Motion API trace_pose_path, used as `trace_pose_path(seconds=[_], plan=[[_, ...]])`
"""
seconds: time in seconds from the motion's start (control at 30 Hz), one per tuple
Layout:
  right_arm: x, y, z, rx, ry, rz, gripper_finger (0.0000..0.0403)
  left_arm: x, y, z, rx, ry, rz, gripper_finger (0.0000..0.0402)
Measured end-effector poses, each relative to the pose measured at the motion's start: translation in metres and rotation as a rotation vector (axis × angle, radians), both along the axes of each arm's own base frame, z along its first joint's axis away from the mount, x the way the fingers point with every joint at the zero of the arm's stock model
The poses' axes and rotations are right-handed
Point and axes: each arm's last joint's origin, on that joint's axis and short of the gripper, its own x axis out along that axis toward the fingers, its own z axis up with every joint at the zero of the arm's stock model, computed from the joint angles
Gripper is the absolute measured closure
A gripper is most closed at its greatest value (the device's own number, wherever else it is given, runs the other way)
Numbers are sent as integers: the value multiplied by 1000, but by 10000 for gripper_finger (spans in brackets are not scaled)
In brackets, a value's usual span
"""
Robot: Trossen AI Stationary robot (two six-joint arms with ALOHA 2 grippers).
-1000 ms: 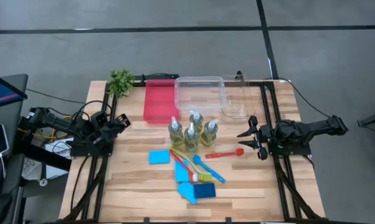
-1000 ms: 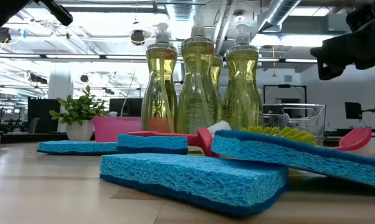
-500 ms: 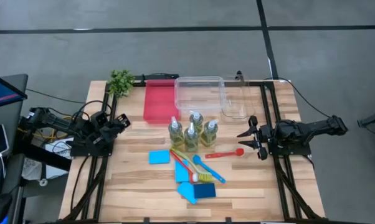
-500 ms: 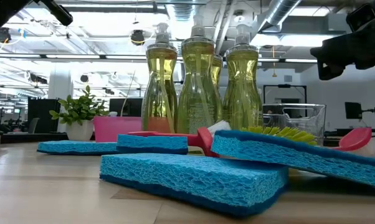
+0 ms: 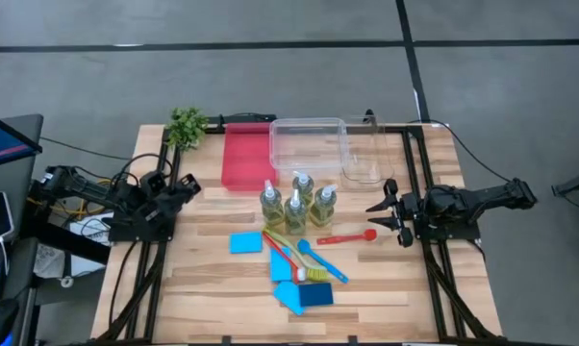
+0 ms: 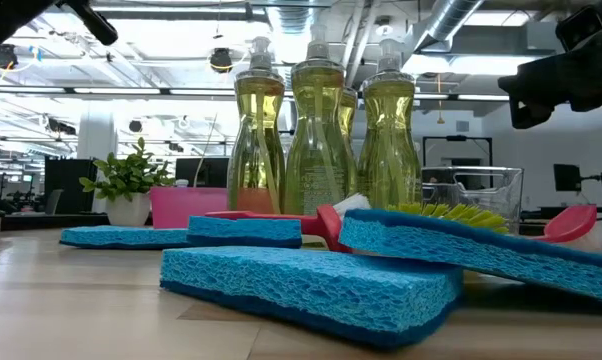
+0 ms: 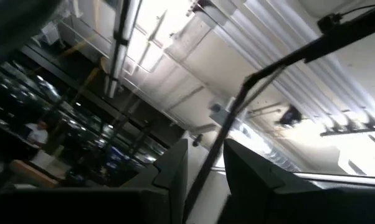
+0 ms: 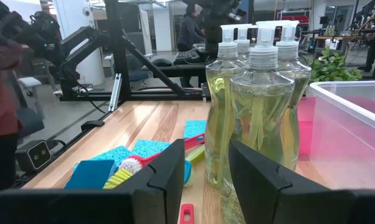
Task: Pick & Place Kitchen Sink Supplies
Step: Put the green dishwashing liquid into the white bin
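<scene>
Four clear bottles of yellow-green liquid [image 5: 295, 204] stand upright together at mid-table, and tall in the low view [image 6: 321, 130]. Nearer the near edge lie blue sponges [image 5: 245, 242], one darker [image 5: 316, 294], flat and partly overlapping. A red brush [image 5: 347, 235], a blue brush [image 5: 324, 261] and a yellow-bristled brush [image 5: 314, 273] lie across them. My left gripper [image 5: 188, 187] waits open at the table's left edge, tipped upward. My right gripper [image 5: 387, 214] hovers open at the right, pointing level at the bottles [image 8: 256, 93].
A red tray [image 5: 245, 154], a large clear bin [image 5: 309, 144] and a smaller clear bin [image 5: 365, 159] sit along the far edge, with a green plant [image 5: 186, 125] at the far left corner. Bare wood [image 5: 203, 288] lies toward the near left.
</scene>
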Motion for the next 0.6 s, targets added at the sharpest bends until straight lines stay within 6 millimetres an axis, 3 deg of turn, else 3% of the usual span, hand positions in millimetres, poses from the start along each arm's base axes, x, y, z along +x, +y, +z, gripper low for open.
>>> trace_pose_path(seconds=[0.2,0.4,0.6], plan=[[0,-1,0,-10,-3,-15,284,0,0,0,7,6,32,298],[0,-9,3,-77,-31,-219,284,5,2,-3,-45,59,110,298],[0,-12,3,-206,-26,-284,284,11,4,-1,-152,112,200,298]])
